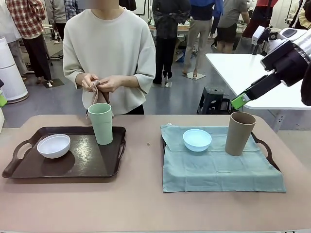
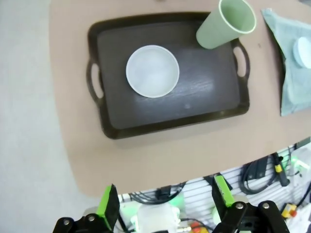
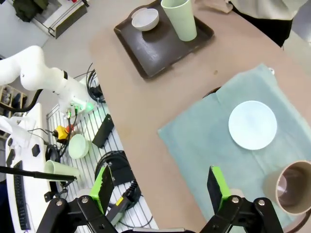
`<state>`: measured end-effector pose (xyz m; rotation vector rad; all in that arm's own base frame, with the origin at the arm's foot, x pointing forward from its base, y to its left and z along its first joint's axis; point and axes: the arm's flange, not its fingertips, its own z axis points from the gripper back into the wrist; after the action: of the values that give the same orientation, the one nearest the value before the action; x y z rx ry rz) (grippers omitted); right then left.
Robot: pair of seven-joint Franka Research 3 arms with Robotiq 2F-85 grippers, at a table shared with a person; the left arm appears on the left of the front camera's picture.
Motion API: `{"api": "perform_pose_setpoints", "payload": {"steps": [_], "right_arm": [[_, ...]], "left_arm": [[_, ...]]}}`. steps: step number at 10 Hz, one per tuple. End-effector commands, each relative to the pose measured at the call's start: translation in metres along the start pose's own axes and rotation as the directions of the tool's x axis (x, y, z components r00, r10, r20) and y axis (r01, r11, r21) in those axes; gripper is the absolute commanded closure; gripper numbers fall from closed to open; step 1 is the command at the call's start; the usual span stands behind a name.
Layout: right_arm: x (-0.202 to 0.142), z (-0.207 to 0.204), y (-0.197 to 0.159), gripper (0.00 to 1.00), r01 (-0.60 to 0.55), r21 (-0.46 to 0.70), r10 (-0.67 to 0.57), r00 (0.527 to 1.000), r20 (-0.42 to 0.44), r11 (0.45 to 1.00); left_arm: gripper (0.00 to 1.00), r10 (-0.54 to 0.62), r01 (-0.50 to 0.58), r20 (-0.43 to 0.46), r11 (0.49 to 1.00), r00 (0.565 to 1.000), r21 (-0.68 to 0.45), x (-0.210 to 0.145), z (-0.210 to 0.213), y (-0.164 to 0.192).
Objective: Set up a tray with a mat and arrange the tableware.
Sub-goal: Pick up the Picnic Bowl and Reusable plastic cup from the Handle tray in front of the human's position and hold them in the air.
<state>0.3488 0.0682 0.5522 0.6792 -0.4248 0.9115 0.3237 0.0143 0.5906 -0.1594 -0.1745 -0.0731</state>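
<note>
the tan table (image 1: 146, 204) runs the full width, with a person (image 1: 109, 53) in a pale top standing at its far side. on the robot's left lies a dark tray (image 1: 29, 167) with bare, glossy wood and no mat on it. on the robot's right a teal mat (image 1: 218, 170) is spread over a second tray (image 1: 266, 145), of which little more than a handle shows past the cloth's edge.

the right gripper (image 3: 160, 185) hangs in the air above the mat's right side, its green-padded fingers spread wide and holding nothing; from the front it sits up behind the tan tumbler (image 1: 239, 133) without touching it. the left gripper (image 2: 165, 199) is also spread and empty, high over the table's near edge and looking down on the dark tray.

the tan tumbler stands upright at the mat's far right. the pale green tumbler (image 1: 101, 124) stands upright in the far-right corner of the dark tray. the white bowl (image 1: 53, 145) sits on that tray's left half, apart from the green tumbler. the light blue bowl (image 1: 197, 140) rests on the mat's far middle — near the tan tumbler, not touching.

the person's hands (image 1: 104, 83) are together at the waist, holding a small brownish cloth (image 1: 97, 97) that hangs down just behind the green tumbler.
</note>
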Motion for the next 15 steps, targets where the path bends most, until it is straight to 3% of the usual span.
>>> {"api": "perform_pose_setpoints", "payload": {"steps": [1, 2, 4, 7, 8, 10, 12, 15], "right_arm": [[0.000, 0.000, 0.000, 0.00, 0.000, 0.000, 0.000, 1.000, 0.000, 1.000], [0.010, -0.008, -0.003, 0.00, -0.172, -0.094, 0.178, 0.982, 0.059, 0.981], [0.061, -0.076, -0.004, 0.00, -0.441, -0.108, 0.439, 0.897, -0.049, 0.891], [0.142, -0.150, -0.015, 0.00, -0.617, -0.020, 0.611, 0.783, -0.117, 0.787], [0.173, -0.174, -0.027, 0.00, -0.633, -0.025, 0.627, 0.770, -0.117, 0.774], [0.212, -0.214, -0.039, 0.00, -0.556, -0.007, 0.554, 0.828, -0.093, 0.831], [0.229, -0.239, -0.049, 0.00, -0.493, 0.016, 0.493, 0.868, -0.066, 0.870], [0.228, -0.274, -0.048, 0.00, -0.463, 0.076, 0.466, 0.883, -0.044, 0.883]], "left_arm": [[0.00, 0.005, -0.005, -0.001, 1.000, 1.000, -0.001, 0.000, 0.000, 0.002], [0.00, -0.029, 0.023, 0.089, 0.998, 0.996, 0.066, 0.008, -0.009, 0.008], [0.00, -0.161, 0.149, 0.123, 0.983, 0.979, 0.105, 0.017, -0.023, -0.003], [0.00, -0.218, 0.202, 0.143, 0.972, 0.965, 0.118, 0.036, -0.042, -0.004], [0.00, -0.234, 0.221, 0.139, 0.970, 0.962, 0.099, 0.047, -0.058, -0.004], [0.00, -0.241, 0.232, 0.112, 0.969, 0.964, 0.089, 0.042, -0.087, -0.005], [0.00, -0.246, 0.236, 0.088, 0.966, 0.965, 0.107, 0.050, -0.112, -0.008], [0.00, -0.247, 0.240, 0.076, 0.966, 0.966, 0.093, 0.061, -0.130, -0.014]]}}
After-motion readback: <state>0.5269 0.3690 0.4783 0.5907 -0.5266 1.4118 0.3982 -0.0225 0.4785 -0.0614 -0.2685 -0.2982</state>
